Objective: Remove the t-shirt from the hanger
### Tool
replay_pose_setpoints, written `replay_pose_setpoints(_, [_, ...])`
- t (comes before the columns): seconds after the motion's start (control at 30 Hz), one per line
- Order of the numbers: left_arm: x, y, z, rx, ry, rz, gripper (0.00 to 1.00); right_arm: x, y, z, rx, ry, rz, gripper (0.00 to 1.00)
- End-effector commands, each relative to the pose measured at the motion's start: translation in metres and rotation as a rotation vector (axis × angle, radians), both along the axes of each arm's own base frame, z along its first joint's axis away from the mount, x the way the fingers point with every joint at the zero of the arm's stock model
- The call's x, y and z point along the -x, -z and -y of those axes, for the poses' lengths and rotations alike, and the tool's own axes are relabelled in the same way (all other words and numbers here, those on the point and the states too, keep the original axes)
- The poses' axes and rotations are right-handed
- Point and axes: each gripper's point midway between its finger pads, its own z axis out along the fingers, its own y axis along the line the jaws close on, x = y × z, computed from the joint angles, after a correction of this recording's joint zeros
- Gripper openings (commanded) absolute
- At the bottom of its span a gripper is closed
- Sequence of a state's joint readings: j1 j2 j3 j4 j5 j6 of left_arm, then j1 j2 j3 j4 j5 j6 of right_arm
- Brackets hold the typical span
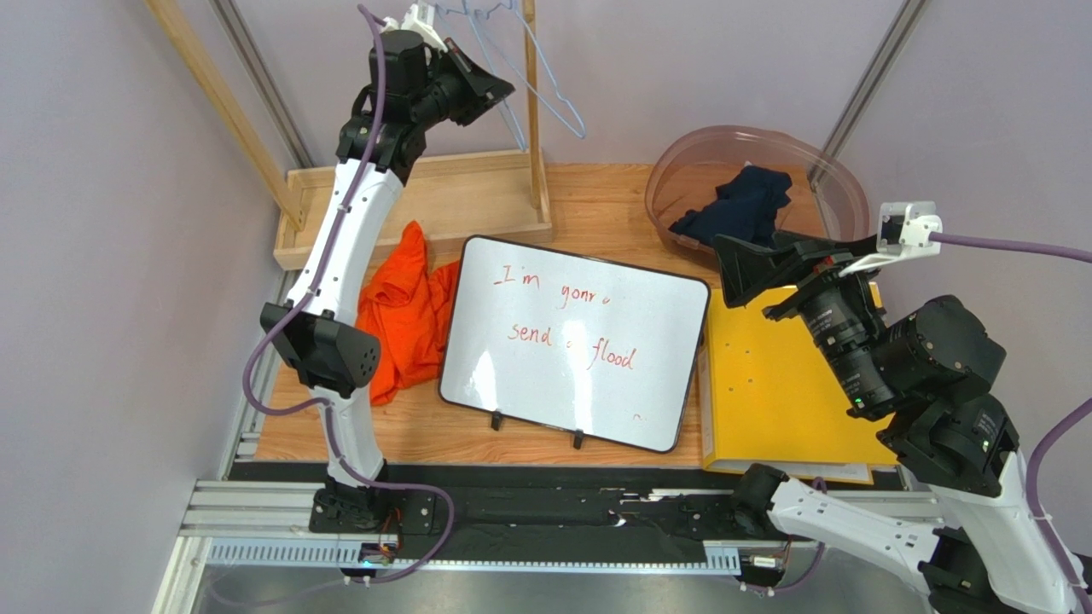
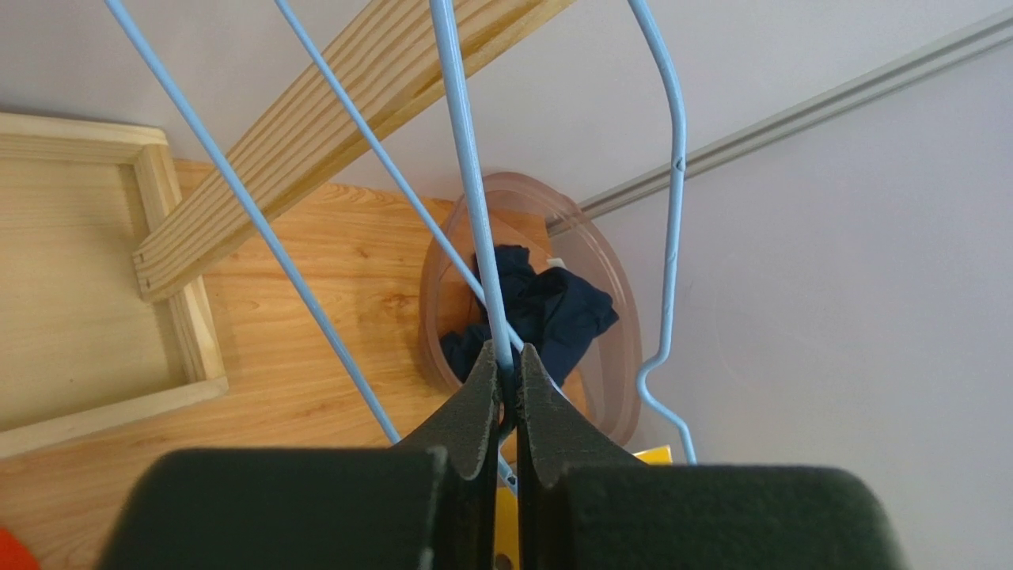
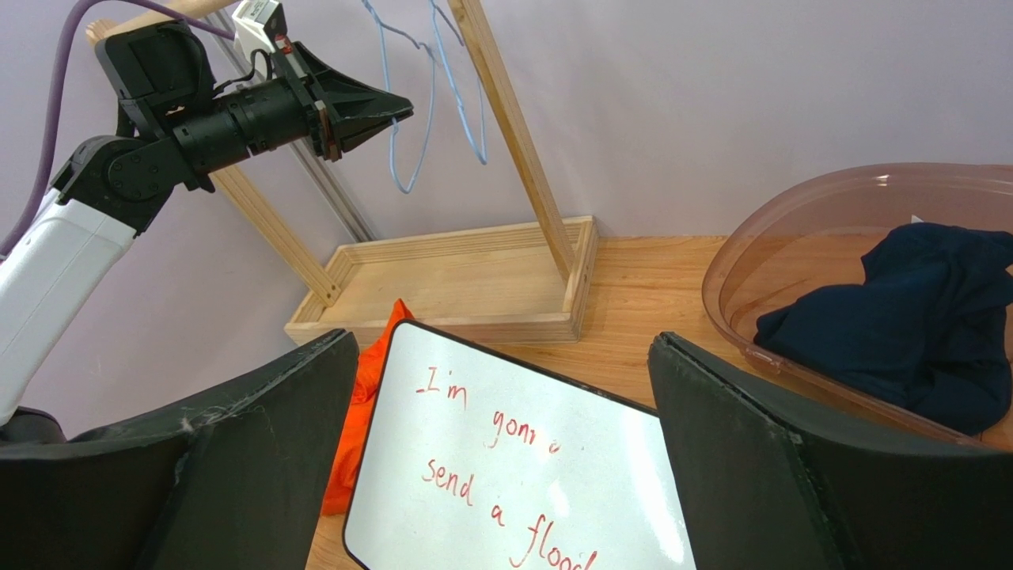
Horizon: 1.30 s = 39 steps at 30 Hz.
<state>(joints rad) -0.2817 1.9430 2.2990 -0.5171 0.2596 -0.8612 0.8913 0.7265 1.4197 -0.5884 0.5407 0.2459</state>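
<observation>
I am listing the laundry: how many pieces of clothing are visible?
2. An orange t-shirt lies crumpled on the table, left of the whiteboard; a dark blue garment lies in the brown tub at back right. More may be hidden under it.

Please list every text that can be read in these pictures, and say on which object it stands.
"I'm gonn": red handwriting, upper line on the whiteboard; the small mark after it is unreadable.
"send a flood": red handwriting, lower line, same whiteboard.
No other text is readable.
</observation>
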Motion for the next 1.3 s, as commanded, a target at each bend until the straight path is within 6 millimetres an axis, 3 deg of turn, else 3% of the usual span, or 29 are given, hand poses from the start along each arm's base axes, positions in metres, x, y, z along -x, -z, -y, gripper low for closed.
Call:
replay_pose_setpoints(0.0, [0.013,-0.016,-0.001,0.001,0.028,0.048,0.15,0.003,-0.004,0.001,-0.014,-0.011,0.019,1.0])
replay_pose_setpoints(0.03, [0.013,-0.014,0.002,0.003,0.044,0.053,0.48,0.003,-0.004,0.0,-0.016,-0.012,0.019,1.0])
replay_pose_setpoints(0.1, [0.02,-0.015,0.001,-0.01,0.057,0.072,0.67,0.002,-0.003,-0.001,-0.011,-0.012,0.015,1.0])
replay_pose_setpoints(0.17, [0.031,-0.026,-0.01,-0.046,0.027,0.112,0.73,0.002,-0.001,-0.004,-0.005,-0.023,0.012,1.0])
replay_pose_setpoints(0.2, [0.034,-0.019,-0.014,-0.067,0.013,0.1,0.75,0.001,-0.001,-0.005,-0.003,-0.024,0.011,1.0])
replay_pose_setpoints(0.23, [0.046,-0.032,-0.023,-0.076,-0.006,0.127,0.78,0.001,0.001,-0.006,0.002,-0.028,0.007,1.0])
replay_pose_setpoints(0.3, [0.054,-0.024,-0.036,-0.12,-0.035,0.117,0.82,0.002,0.001,-0.007,0.002,-0.035,0.009,1.0])
replay_pose_setpoints(0.33, [0.07,-0.039,-0.047,-0.127,-0.053,0.149,0.82,0.0,0.004,-0.01,0.007,-0.038,0.004,1.0])
replay_pose_setpoints(0.37, [0.075,-0.038,-0.057,-0.161,-0.083,0.154,0.82,0.001,0.005,-0.011,0.009,-0.044,0.004,1.0])
replay_pose_setpoints(0.4, [0.081,-0.02,-0.065,-0.195,-0.1,0.11,0.83,0.001,0.005,-0.011,0.006,-0.046,0.004,1.0])
replay_pose_setpoints(0.43, [0.098,-0.032,-0.08,-0.206,-0.136,0.134,0.83,0.0,0.006,-0.013,0.007,-0.051,0.002,1.0])
replay_pose_setpoints(0.47, [0.103,-0.028,-0.094,-0.241,-0.184,0.134,0.85,0.001,0.007,-0.014,0.009,-0.059,0.0,1.0])
replay_pose_setpoints(0.5, [0.107,-0.005,-0.102,-0.27,-0.201,0.084,0.89,0.001,0.008,-0.015,0.013,-0.062,-0.001,1.0])
replay_pose_setpoints(0.53, [0.124,-0.014,-0.118,-0.276,-0.244,0.107,0.89,0.001,0.008,-0.016,0.012,-0.065,-0.001,1.0])
replay_pose_setpoints(0.57, [0.129,-0.006,-0.13,-0.292,-0.289,0.086,0.89,0.001,0.01,-0.018,0.017,-0.072,-0.004,1.0])
replay_pose_setpoints(0.6, [0.135,0.021,-0.137,-0.314,-0.305,0.015,0.92,0.001,0.011,-0.019,0.016,-0.077,-0.004,1.0])
replay_pose_setpoints(0.67, [0.15,0.032,-0.158,-0.309,-0.41,-0.028,0.97,0.002,0.012,-0.02,0.014,-0.085,-0.006,1.0])
replay_pose_setpoints(0.7, [0.154,0.062,-0.162,-0.32,-0.432,-0.108,0.99,0.002,0.013,-0.022,0.013,-0.092,-0.006,1.0])
replay_pose_setpoints(0.77, [0.162,0.086,-0.17,-0.273,-0.503,-0.202,1.0,0.002,0.014,-0.023,0.013,-0.099,-0.007,1.0])
replay_pose_setpoints(0.8, [0.168,0.114,-0.171,-0.287,-0.503,-0.293,0.99,0.002,0.014,-0.025,0.01,-0.104,-0.008,1.0])
replay_pose_setpoints(0.93, [0.179,0.187,-0.181,-0.347,-0.57,-0.568,0.99,0.002,0.017,-0.03,0.012,-0.119,-0.015,1.0])
replay_pose_setpoints(1.13, [0.185,0.263,-0.205,-0.424,-0.744,-0.785,0.99,0.001,0.022,-0.035,0.021,-0.133,-0.029,1.0])
replay_pose_setpoints(1.27, [0.184,0.307,-0.203,-0.4,-0.77,-0.917,0.99,-0.001,0.025,-0.037,0.029,-0.132,-0.036,1.0])
